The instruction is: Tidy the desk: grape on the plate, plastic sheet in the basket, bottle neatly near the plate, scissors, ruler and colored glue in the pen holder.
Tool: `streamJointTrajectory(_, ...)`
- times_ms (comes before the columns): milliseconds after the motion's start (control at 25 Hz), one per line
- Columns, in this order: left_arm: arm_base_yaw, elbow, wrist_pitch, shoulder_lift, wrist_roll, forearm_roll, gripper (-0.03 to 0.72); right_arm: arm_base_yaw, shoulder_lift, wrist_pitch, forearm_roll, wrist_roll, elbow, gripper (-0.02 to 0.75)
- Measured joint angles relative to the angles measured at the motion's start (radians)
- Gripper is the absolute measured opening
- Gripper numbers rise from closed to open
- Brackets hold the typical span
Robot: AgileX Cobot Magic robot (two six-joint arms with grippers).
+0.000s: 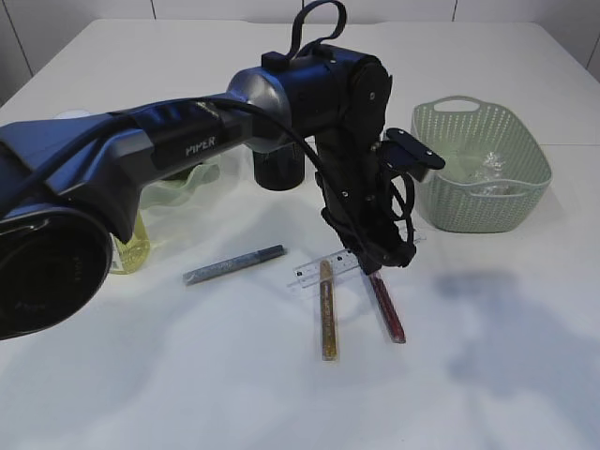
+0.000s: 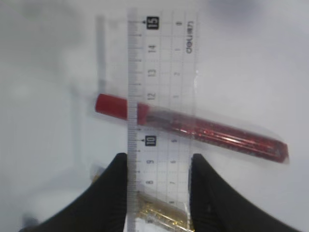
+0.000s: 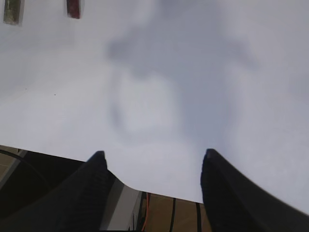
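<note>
My left gripper (image 2: 159, 169) has its jaws closed on the clear plastic ruler (image 2: 164, 96); the right gripper (image 3: 152, 164) stands open and empty. Beside this ruler the red glitter glue stick (image 2: 203, 130) and the gold glue stick (image 1: 327, 309) lie on the table, so the pen holder job is mostly left, I judge.

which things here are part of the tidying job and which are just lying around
Part of the job:
- clear plastic ruler, between the left gripper fingers
- red glitter glue tube
- gold glitter glue tube
- silver glitter glue tube
- pale green plastic basket
- yellow bottle

Just lying about:
- nothing that I can make out
</note>
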Motion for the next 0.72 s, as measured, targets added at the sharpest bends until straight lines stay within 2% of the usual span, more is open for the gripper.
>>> streamJointTrajectory(200, 0.000, -0.048, 0.004, 0.000, -0.262, 0.068, 0.270, 0.000, 0.000, 0.000, 0.000, 0.000, 0.000, 0.477)
streamJointTrajectory(360, 0.009, -0.061, 0.008, -0.002, -0.440, 0.059, 0.270, 0.000, 0.000, 0.000, 0.000, 0.000, 0.000, 0.477)
streamJointTrajectory(480, 0.019, -0.061, 0.012, -0.013, -0.498, 0.041, 0.270, 0.000, 0.000, 0.000, 0.000, 0.000, 0.000, 0.477)
streamJointTrajectory(720, 0.058, -0.061, 0.016, -0.073, -0.525, 0.024, 0.270, 0.000, 0.000, 0.000, 0.000, 0.000, 0.000, 0.477)
